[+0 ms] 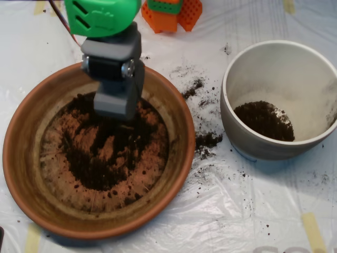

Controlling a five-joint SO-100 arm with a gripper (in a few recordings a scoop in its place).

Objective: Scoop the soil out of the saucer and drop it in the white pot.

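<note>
The terracotta saucer (31, 126) lies at the left, with dark soil (100, 158) spread in a loose ring over its flat bottom. My grey scoop (117, 108) hangs from the green arm over the saucer's upper middle, its lower end well above the soil. Its jaws are hidden under the grey body. At the right stands the white pot (279, 58), holding a small heap of soil (263, 120) on its bottom.
Spilled soil (206, 140) is scattered on the white plastic sheet between saucer and pot. An orange and green block structure (171, 13) stands at the top edge behind the saucer. Tape strips mark the sheet near the bottom corners.
</note>
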